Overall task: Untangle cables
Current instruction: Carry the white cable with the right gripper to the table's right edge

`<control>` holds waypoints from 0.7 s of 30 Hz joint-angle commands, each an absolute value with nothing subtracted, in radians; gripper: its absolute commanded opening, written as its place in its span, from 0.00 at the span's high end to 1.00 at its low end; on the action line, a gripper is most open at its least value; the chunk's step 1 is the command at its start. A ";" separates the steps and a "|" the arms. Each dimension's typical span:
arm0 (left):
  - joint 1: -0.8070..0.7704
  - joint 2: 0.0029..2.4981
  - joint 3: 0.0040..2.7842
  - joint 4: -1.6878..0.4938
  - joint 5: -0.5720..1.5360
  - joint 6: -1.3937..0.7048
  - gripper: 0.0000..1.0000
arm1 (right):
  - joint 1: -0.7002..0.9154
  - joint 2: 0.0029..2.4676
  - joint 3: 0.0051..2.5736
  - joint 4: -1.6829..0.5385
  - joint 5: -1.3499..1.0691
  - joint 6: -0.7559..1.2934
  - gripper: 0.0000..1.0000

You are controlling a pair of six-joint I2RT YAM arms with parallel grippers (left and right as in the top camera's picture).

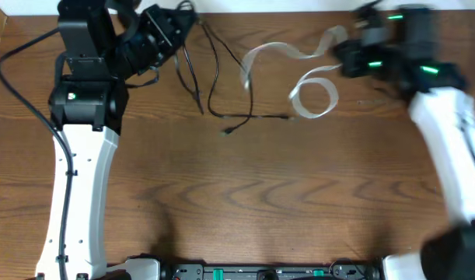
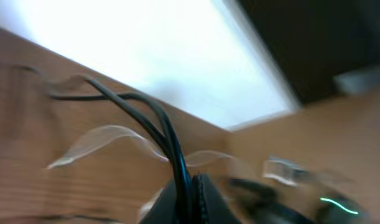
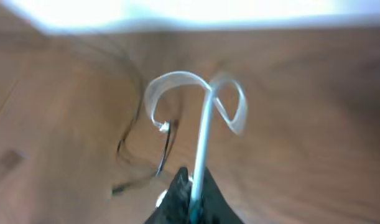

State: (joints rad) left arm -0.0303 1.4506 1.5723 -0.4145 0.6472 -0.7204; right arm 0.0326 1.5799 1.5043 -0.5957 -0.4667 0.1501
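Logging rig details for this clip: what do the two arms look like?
Left arm and right arm: long white links, black joint housings with green lights. A thick black wire loops beside the left arm's shell.

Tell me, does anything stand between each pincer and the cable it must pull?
Nothing visible does. The left pincer is shut on the black cable, and the right pincer is shut on the white cable. Midway, the two cables seem to overlap, so pulling may drag both.
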 commanded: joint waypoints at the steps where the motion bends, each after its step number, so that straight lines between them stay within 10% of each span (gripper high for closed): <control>1: -0.027 1.438 1.588 -0.466 0.424 -0.515 0.93 | -0.059 1.485 1.511 -0.625 -0.364 0.236 0.99; 21: -0.086 1.438 1.573 -0.626 0.453 -0.406 0.93 | -0.547 1.620 1.511 -0.251 -0.268 0.186 0.99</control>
